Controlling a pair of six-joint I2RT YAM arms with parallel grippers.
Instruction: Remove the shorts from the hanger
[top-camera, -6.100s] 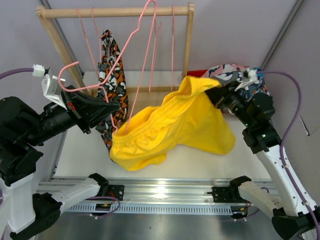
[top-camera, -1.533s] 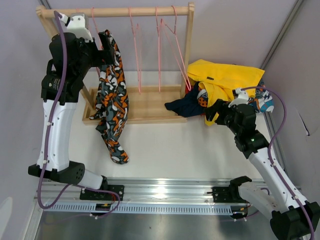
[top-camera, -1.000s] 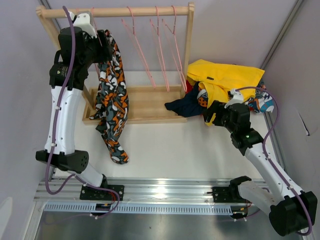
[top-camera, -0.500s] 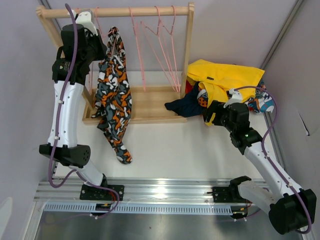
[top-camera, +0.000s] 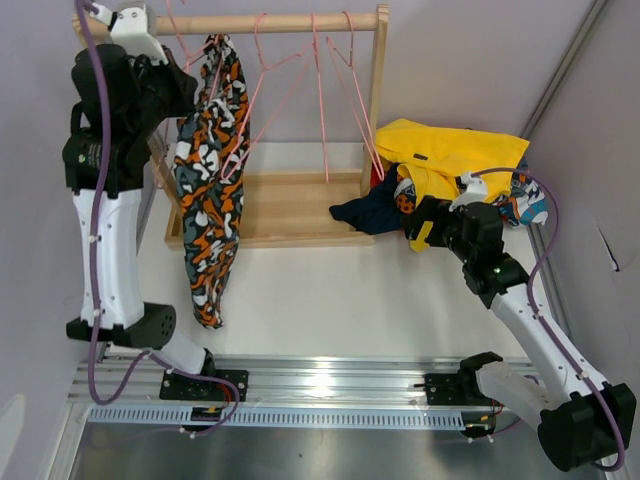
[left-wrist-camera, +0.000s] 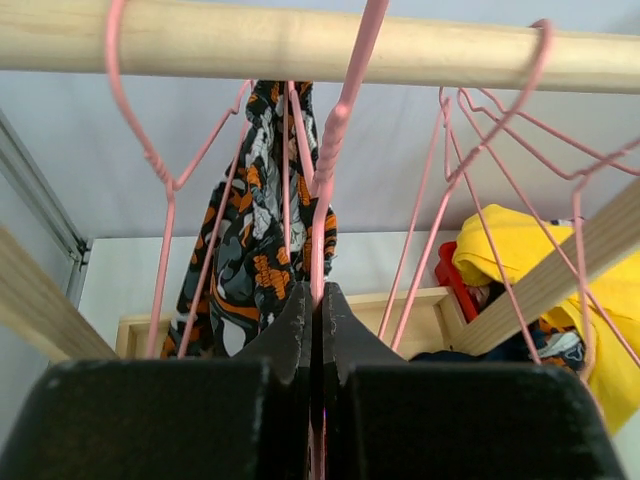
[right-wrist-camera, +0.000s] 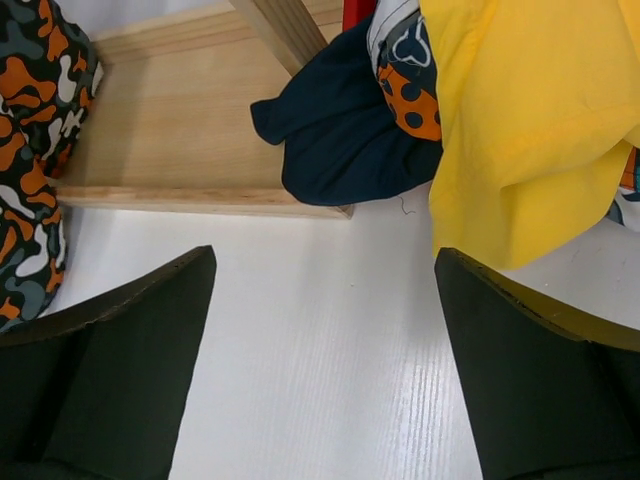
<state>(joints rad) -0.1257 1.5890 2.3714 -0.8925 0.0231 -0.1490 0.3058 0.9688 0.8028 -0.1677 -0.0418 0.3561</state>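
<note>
Left gripper (left-wrist-camera: 315, 297) clamped on a pink hanger (left-wrist-camera: 338, 140) under the rail (left-wrist-camera: 250, 40), camo shorts (top-camera: 205, 170) seemingly hanging from it, right gripper (right-wrist-camera: 322, 260) spread wide over the table (right-wrist-camera: 300, 400), beside yellow shorts (right-wrist-camera: 530, 120).

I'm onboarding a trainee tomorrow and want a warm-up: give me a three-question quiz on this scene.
1. True or false: the left tool is shut on a pink hanger.
2. The camouflage shorts are: A) hanging below the rail; B) lying flat; C) folded.
3. Fill in: the right tool is ____.
Key: 1 true; 2 A; 3 open.
</note>
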